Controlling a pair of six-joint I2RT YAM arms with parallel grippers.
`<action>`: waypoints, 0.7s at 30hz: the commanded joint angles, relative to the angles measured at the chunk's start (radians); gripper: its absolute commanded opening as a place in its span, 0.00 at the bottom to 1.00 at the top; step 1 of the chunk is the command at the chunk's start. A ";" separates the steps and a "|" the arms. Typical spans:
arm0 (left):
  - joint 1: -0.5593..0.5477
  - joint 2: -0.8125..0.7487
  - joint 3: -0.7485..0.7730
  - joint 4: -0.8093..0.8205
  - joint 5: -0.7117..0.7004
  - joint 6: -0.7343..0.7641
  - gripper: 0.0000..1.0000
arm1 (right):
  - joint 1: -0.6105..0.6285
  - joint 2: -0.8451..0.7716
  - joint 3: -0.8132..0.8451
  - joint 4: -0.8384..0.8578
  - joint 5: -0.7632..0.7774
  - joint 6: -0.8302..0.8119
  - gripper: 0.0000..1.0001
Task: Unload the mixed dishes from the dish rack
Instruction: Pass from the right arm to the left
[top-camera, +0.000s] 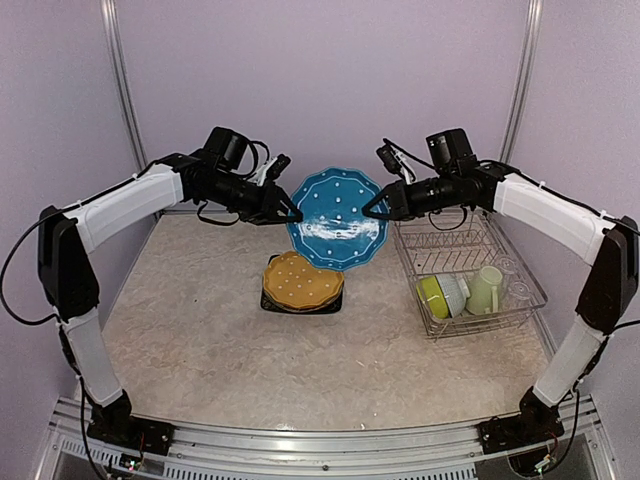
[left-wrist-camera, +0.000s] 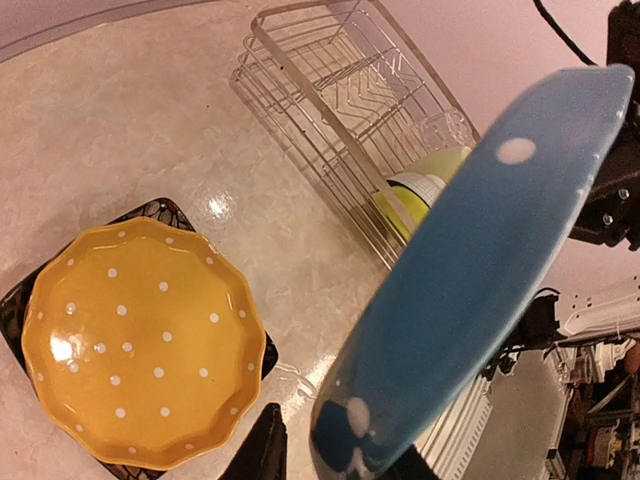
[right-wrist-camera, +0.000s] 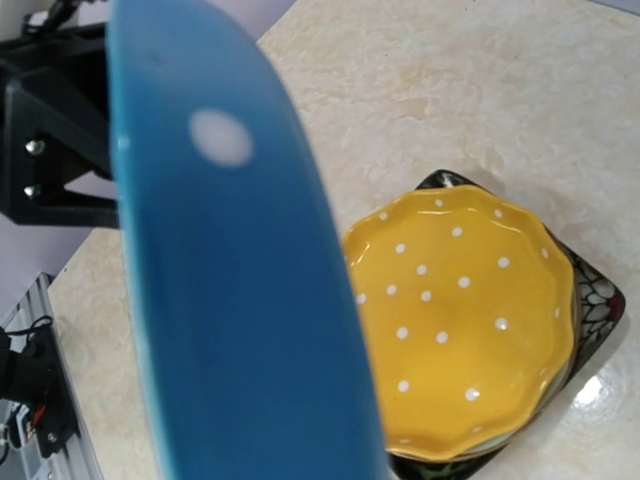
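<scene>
- The right gripper pinches the right rim of the round blue white-dotted plate. In its own wrist view the plate hides its fingers.
- The left gripper is spread around the opposite rim. In the left wrist view one dark finger stands just beside the plate's edge, with a sliver of table showing between them.
- The blue plate hangs in the air between the two grippers, standing nearly on edge with its face towards the top camera, above the far middle of the table.
- Below it and slightly nearer, a scalloped orange plate with white dots lies on a black square plate, and both rest on the pale speckled table.
- To the right stands the rectangular silver wire dish rack, its far half bare prongs.
- In its near end sit a lime bowl tipped against a white bowl, a pale green mug just beside them, and a clear glass at the right edge.
</scene>
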 joint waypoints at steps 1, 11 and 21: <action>0.000 0.023 0.019 0.005 0.035 -0.001 0.18 | 0.009 -0.012 -0.004 0.128 -0.093 0.018 0.00; 0.046 0.008 -0.045 0.059 0.093 -0.082 0.00 | 0.004 -0.012 -0.024 0.101 -0.013 0.017 0.36; 0.138 -0.010 -0.156 0.109 0.162 -0.206 0.00 | -0.022 -0.019 0.005 -0.003 0.151 -0.040 0.99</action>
